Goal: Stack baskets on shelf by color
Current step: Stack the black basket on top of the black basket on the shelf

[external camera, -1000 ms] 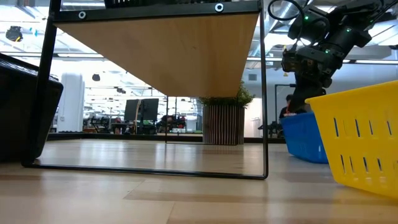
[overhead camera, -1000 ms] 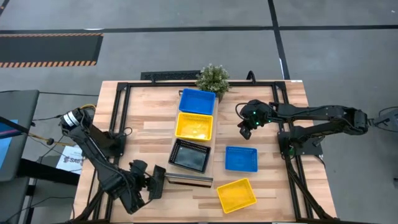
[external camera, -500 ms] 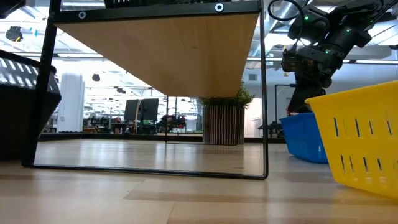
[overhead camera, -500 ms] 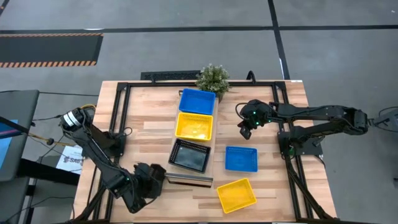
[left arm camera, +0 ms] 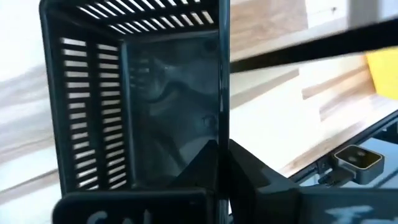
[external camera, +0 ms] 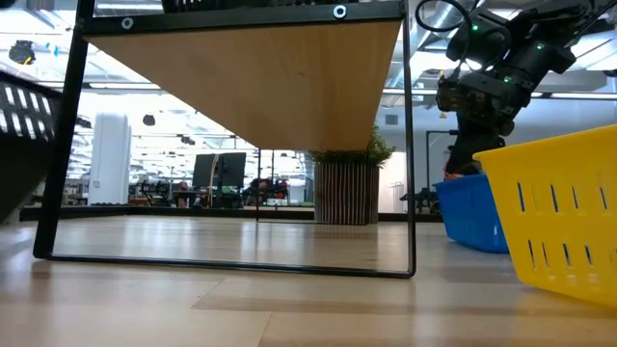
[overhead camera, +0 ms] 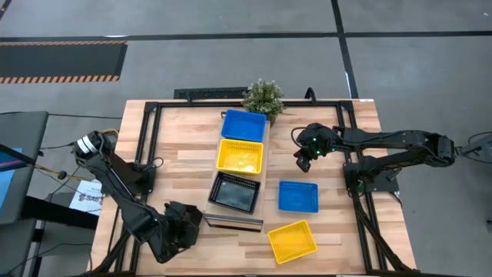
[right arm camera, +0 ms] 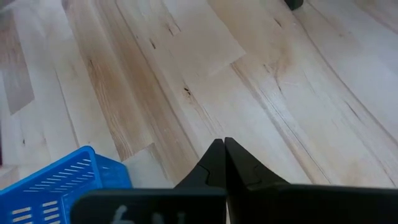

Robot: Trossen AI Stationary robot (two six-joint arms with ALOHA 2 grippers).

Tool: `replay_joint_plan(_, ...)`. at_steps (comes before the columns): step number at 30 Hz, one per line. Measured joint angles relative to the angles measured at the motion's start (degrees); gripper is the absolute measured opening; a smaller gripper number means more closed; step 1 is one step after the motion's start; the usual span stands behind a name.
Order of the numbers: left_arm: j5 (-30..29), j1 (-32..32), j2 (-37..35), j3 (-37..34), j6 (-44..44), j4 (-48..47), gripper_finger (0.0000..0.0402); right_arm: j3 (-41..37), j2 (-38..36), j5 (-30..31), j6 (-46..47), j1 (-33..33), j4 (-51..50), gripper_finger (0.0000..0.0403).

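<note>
Down at the near left corner of the table, the left gripper (overhead camera: 178, 231) has its fingers clamped on the wall of a black rectangular plastic mesh-sided basket (left arm camera: 140, 99). A second ago that basket stood out as a dark slab just beside the end of the shelf; since then the arm has drawn it in under itself, so from above it hardly shows. Seen level with the table, the black basket (external camera: 24, 130) has risen and tipped: it filled the left edge down to the wood before, and now only its slotted wall hangs tilted there, clear of the tabletop.

Next to it runs the long light-wood plank shelf on its dark frame (overhead camera: 263, 175), carrying a row of three: a blue mesh basket (overhead camera: 244, 125) at the far end by the small potted plant (overhead camera: 264, 96), a yellow mesh basket (overhead camera: 240, 156) in the middle, and another black mesh basket (overhead camera: 235, 191) at the near end. These have not shifted.

The right gripper (overhead camera: 303, 163) hangs where it was, above bare wood beside the shelf, its fingers pressed together on nothing. On the table near it lie a second blue basket (overhead camera: 297, 196) and, nearer the front edge, a second yellow basket (overhead camera: 292, 241), both unmoved.
</note>
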Motion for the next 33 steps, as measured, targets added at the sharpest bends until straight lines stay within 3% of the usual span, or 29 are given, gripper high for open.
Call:
replay_joint_plan(8, -0.6, 0.0, -7.7, 5.2, -2.2, -15.9, 0.0, 0.0, 0.0, 0.2, 0.5, 0.0, 2.8, 0.0007)
replay_joint_plan(12, -4.5, 0.0, -12.2, 7.5, -2.2, -21.7, 0.0, 0.0, 0.0, 0.2, 0.5, 0.0, 4.2, 0.0007)
replay_joint_plan(16, -14.6, 0.0, -16.4, 8.9, -0.6, -24.1, 0.0, 0.0, 0.0, 0.2, 0.5, 0.0, 4.4, 0.0007)
replay_joint_plan(21, -30.6, 0.3, -20.7, 10.9, 7.7, -23.9, 0.0, 0.0, 0.0, 0.2, 1.4, 0.0, 4.4, 0.0007)
replay_joint_plan(24, -39.8, 0.3, -21.9, 13.6, 16.8, -23.7, 0.0, 0.0, 0.0, 0.2, 1.5, 0.0, 4.3, 0.0007)
replay_joint_plan(28, -50.1, 1.5, -22.0, 18.4, 38.7, -20.6, 0.0, 0.0, 0.0, 0.2, 1.5, 0.0, 4.3, 0.0007)
replay_joint_plan(30, -51.3, 3.6, -21.7, 20.8, 53.3, -16.3, 0.0, 0.0, 0.0, 0.2, 1.5, 0.0, 4.1, 0.0007)
replay_joint_plan(33, -47.6, 8.2, -21.1, 23.6, 74.6, -7.4, 0.0, 0.0, 0.0, 0.2, 2.0, 0.0, 4.1, 0.0007)
